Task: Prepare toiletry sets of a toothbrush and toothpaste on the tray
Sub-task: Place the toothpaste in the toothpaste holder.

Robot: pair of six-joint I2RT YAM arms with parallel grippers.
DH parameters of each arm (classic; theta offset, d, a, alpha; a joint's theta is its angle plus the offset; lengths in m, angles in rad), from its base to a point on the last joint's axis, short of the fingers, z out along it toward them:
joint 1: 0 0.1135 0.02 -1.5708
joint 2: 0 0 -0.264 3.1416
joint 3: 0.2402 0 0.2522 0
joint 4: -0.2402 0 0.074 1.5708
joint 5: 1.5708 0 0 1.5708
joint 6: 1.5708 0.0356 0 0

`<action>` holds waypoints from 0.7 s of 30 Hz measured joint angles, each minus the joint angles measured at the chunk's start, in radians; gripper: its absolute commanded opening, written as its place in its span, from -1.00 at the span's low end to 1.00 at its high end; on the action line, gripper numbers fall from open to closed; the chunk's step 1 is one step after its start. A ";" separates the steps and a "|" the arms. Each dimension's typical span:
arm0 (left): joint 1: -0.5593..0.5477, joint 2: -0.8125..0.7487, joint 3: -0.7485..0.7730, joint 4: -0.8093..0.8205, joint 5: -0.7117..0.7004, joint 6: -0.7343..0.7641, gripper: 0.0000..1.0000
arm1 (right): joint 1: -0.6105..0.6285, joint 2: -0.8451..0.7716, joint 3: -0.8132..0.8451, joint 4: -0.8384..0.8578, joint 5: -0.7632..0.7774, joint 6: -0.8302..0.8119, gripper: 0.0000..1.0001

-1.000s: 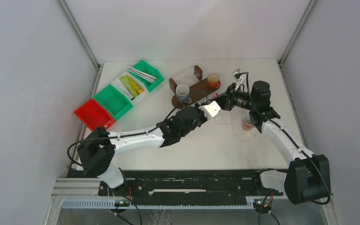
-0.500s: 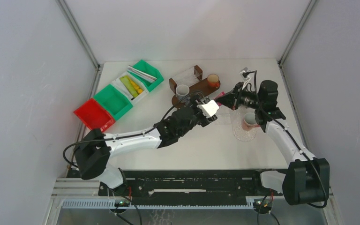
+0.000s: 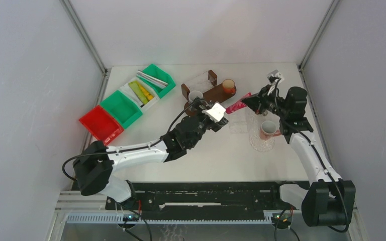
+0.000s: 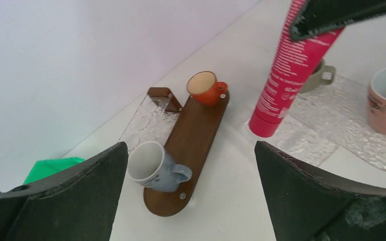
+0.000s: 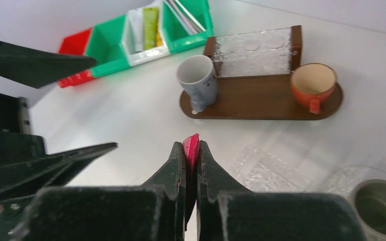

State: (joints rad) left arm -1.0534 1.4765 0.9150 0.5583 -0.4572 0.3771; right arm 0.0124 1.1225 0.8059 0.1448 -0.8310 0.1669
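Observation:
My right gripper (image 5: 191, 146) is shut on the flat end of a red toothpaste tube (image 5: 192, 142). The tube (image 3: 237, 106) is held about level, cap toward my left gripper, above a clear glass tray (image 3: 237, 124). My left gripper (image 3: 208, 107) stands open just left of the tube (image 4: 283, 73), holding nothing. A brown wooden tray (image 3: 213, 94) carries a grey mug (image 4: 153, 168) and an orange cup (image 4: 204, 88). White toothbrushes (image 3: 151, 78) lie in a green bin, and green-yellow tubes (image 3: 141, 92) lie in a white bin.
A pink mug (image 3: 268, 129) stands on a round glass plate (image 3: 261, 144) under the right arm. An olive-grey cup (image 5: 385, 202) sits nearby. Green and red bins (image 3: 111, 113) line the left side of the table.
My left gripper has opened, let go of the red tube and risen a little. The right gripper has shut on the tube and carried it up and to the right.

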 measured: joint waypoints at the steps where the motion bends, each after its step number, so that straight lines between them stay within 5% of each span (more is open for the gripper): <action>1: 0.000 0.000 0.000 0.005 -0.019 0.000 1.00 | 0.012 0.000 0.001 -0.011 0.029 -0.025 -1.00; 12: 0.000 0.000 0.000 0.047 -0.141 0.008 1.00 | 0.150 0.095 0.056 -0.091 0.342 -0.248 -1.00; 21: 0.000 0.000 0.000 0.054 -0.148 0.009 1.00 | 0.159 0.140 0.061 -0.135 0.424 -0.313 -1.00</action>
State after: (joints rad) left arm -1.0534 1.4765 0.9146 0.6125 -0.6048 0.3859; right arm 0.1711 1.2629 0.8669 0.0097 -0.4068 -0.1463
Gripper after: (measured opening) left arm 0.998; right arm 0.062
